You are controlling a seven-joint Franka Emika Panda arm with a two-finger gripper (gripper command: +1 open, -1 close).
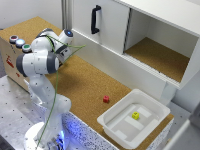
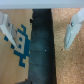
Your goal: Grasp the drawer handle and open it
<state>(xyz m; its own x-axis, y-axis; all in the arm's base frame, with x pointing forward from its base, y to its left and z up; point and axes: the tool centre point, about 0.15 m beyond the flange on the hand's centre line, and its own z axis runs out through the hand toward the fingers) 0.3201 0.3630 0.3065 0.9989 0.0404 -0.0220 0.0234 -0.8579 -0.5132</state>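
Note:
The drawer handle point(image 1: 95, 19) is a slim black upright bar on a flat white cabinet panel point(image 1: 109, 27) at the back of the cork table. My arm is folded at the exterior view's left, far from the handle, with its wrist point(image 1: 67, 35) over the table's left part. The fingers are hidden there. In the wrist view my gripper point(image 2: 38, 41) is open and empty. Its two pale fingers point(image 2: 71, 31) stand wide apart above a dark gap point(image 2: 42, 50) between a blue-patterned surface point(image 2: 17, 42) and cork. The handle is out of the wrist view.
A box with coloured buttons point(image 1: 19, 43) stands at the exterior view's left. To the right of the handle panel is an open cabinet compartment point(image 1: 157, 56). A small red block point(image 1: 106, 99) lies on the cork. A white tray point(image 1: 108, 123) holds a yellow block point(image 1: 135, 115).

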